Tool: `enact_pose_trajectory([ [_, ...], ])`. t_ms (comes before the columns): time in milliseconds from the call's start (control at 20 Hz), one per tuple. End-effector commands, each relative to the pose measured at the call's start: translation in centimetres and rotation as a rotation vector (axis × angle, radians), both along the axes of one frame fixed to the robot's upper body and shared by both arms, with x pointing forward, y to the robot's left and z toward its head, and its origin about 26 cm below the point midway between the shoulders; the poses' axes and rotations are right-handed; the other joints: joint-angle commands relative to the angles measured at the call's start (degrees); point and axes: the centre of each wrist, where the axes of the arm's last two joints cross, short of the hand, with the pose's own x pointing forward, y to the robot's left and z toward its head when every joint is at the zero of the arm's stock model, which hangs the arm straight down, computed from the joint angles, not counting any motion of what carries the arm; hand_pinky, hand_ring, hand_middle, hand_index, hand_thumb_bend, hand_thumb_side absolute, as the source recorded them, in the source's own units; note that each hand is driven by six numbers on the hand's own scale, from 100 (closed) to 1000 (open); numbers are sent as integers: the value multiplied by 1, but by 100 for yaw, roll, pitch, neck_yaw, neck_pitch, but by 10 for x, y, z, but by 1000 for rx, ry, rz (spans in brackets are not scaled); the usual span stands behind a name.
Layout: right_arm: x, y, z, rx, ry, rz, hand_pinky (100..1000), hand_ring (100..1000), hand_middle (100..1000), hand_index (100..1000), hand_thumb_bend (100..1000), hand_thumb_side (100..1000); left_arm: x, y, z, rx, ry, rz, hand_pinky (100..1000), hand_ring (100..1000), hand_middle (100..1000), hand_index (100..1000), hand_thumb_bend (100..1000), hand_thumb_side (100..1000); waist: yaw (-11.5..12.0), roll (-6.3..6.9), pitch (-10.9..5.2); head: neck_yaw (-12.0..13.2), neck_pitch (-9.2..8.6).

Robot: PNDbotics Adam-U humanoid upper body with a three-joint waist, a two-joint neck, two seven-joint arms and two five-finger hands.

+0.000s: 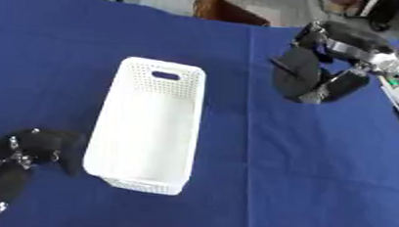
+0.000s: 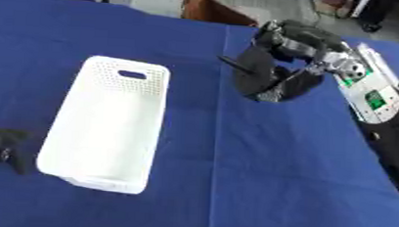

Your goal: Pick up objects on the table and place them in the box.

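Note:
A white perforated box (image 1: 151,127) stands left of centre on the blue cloth, with nothing showing inside it. My right hand (image 2: 312,75) hangs above the cloth at the upper right, well right of the box's far end. Its fingers and thumb curl round a black rounded object (image 2: 255,74) with a thin point sticking out to the left. At the lower left my left hand (image 1: 38,148) hangs above the table beside the box's near left corner. Its fingers are relaxed and slightly bent, and it holds nothing.
The blue cloth (image 1: 319,180) covers the whole table, with a seam running down right of the box. A brown object (image 1: 230,11) sits beyond the far edge. My right forearm (image 2: 375,100), with its white and green panel, lies along the right side.

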Motion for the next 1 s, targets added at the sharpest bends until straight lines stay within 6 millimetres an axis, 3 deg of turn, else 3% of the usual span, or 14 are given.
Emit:
enact_pose_trajectory([
  [50, -3, -4, 19, -405, -110, 273, 100, 100, 100, 279, 117, 230, -2, 1, 6, 138, -199, -101, 548, 851, 743, 848, 100, 583, 6, 38, -113, -34, -58],
  [350, -4, 1, 22, -389, -122, 288, 100, 100, 100, 286, 100, 186, -2, 1, 6, 136, -198, -102, 548, 851, 743, 847, 100, 582, 11, 41, -123, -30, -69],
  [400, -4, 3, 24, -385, -128, 295, 100, 100, 100, 286, 100, 276, -2, 1, 6, 136, -197, -102, 548, 851, 743, 847, 100, 582, 12, 44, -125, -28, -71],
  [450, -4, 6, 26, -378, -137, 304, 100, 100, 100, 287, 100, 183, -2, 1, 6, 135, -197, -102, 548, 851, 743, 847, 100, 582, 14, 48, -130, -31, -71],
  [850, -16, 35, 72, -270, -282, 413, 100, 100, 100, 291, 100, 213, -3, 1, 4, 129, -189, -105, 548, 851, 743, 848, 100, 582, 0, 89, -179, -51, -59],
  [1000, -19, 42, 80, -245, -311, 439, 100, 100, 100, 291, 100, 216, -3, 1, 4, 127, -188, -106, 548, 851, 743, 847, 100, 582, 8, 96, -186, -50, -63],
])
